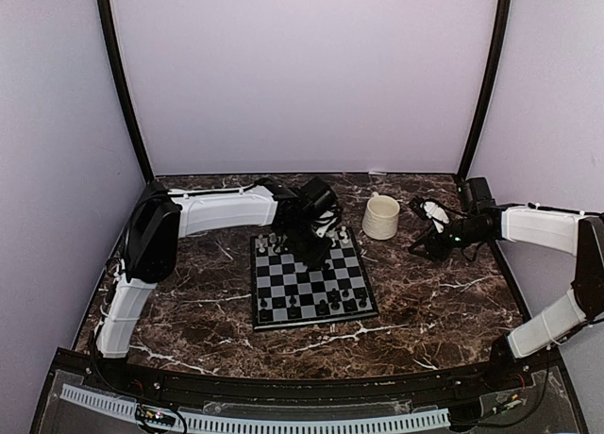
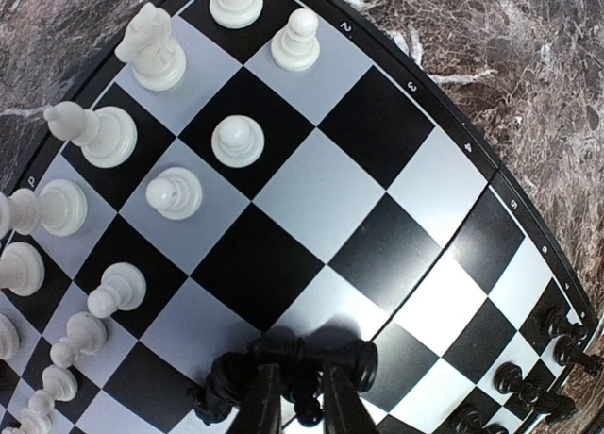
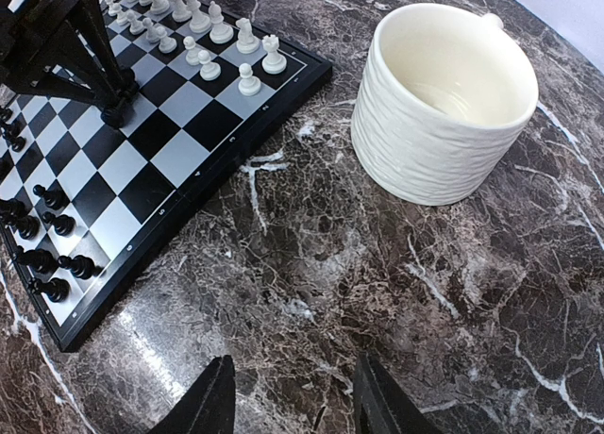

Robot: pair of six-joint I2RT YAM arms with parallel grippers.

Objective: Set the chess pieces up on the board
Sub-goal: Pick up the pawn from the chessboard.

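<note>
The board (image 1: 304, 285) lies at the table's middle. White chess pieces (image 1: 269, 242) stand along its far rows and black ones (image 1: 323, 307) along its near rows. My left gripper (image 1: 311, 258) reaches down onto the board's far middle. In the left wrist view its fingertips (image 2: 298, 368) are closed narrowly around a black chess piece (image 2: 364, 362), which lies sideways across them just above a light square (image 2: 321, 198). White pieces (image 2: 236, 140) stand upper left. My right gripper (image 3: 293, 363) hovers open over bare marble, right of the board (image 3: 179, 160), holding nothing.
A cream ribbed mug (image 1: 380, 217) stands upright on the marble between the board's far right corner and my right gripper (image 1: 422, 245); it looks empty in the right wrist view (image 3: 444, 104). Curtain walls and black poles close off the back and sides.
</note>
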